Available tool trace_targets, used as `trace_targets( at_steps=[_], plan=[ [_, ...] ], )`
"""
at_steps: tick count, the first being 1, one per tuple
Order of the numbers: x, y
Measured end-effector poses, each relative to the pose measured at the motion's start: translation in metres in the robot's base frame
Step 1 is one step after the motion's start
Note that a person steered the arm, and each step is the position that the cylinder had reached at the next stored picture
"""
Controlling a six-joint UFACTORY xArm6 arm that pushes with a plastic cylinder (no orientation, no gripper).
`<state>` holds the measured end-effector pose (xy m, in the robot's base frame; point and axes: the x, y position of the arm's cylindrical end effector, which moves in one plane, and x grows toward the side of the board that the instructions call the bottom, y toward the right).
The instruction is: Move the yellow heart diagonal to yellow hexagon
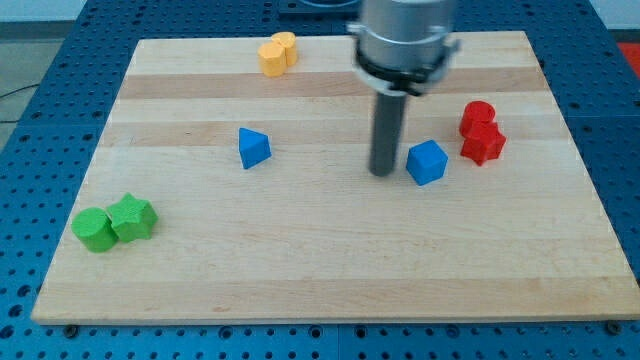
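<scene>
The wooden board [300, 270] is the largest thing here, lying on a blue perforated table [30, 150]. My tip [383, 172] is a bare rod with no jaws, holding nothing, just left of the blue cube [427, 162]. The yellow heart [286, 46] and yellow hexagon [271, 56] touch near the view's top edge, well apart from my tip. The heart looks light, rigid and easy to slide; I judge that pushing a flat side suits best. No writing is readable.
</scene>
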<state>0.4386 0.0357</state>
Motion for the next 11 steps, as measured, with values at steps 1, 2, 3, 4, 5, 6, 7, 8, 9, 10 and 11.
trace_targets(
  at_steps=[1,2,3,4,5,6,7,8,9,10,11],
  plan=[
    [-0.013,0.038],
    [0.008,0.089],
    [0.000,0.064],
    [0.029,0.015],
    [0.049,0.058],
    [0.047,0.108],
    [0.027,0.121],
    [0.072,0.097],
    [0.138,0.158],
    [0.105,0.246],
    [0.040,0.243]
  ],
)
